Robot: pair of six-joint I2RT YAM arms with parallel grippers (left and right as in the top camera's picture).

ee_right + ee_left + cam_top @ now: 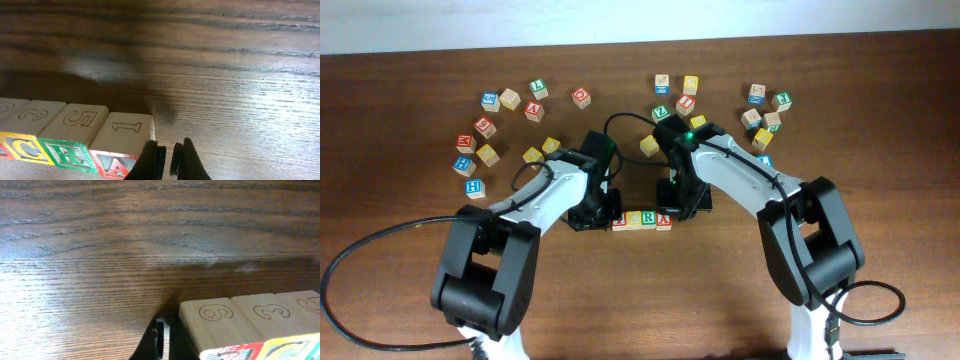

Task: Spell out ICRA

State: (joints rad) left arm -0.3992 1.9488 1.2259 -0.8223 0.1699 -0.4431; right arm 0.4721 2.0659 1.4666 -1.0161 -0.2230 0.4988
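Note:
Four wooden cubes stand in a row touching each other: red I [618,221], yellow C [633,219], green R [648,218], red A [663,219]. My left gripper [607,217] is shut and empty, its fingers [159,339] down at the table right beside the I end of the row [215,322]. My right gripper [672,212] is shut with only a thin slit between its pads and holds nothing. It stands against the outer side of the A cube [117,162]. In the right wrist view R [70,155] and C [25,145] follow to the left.
Loose letter cubes lie scattered at the back left [485,128] and back right [760,118], with a few more just behind the grippers [649,146]. A black cable [380,250] loops over the table at the front left.

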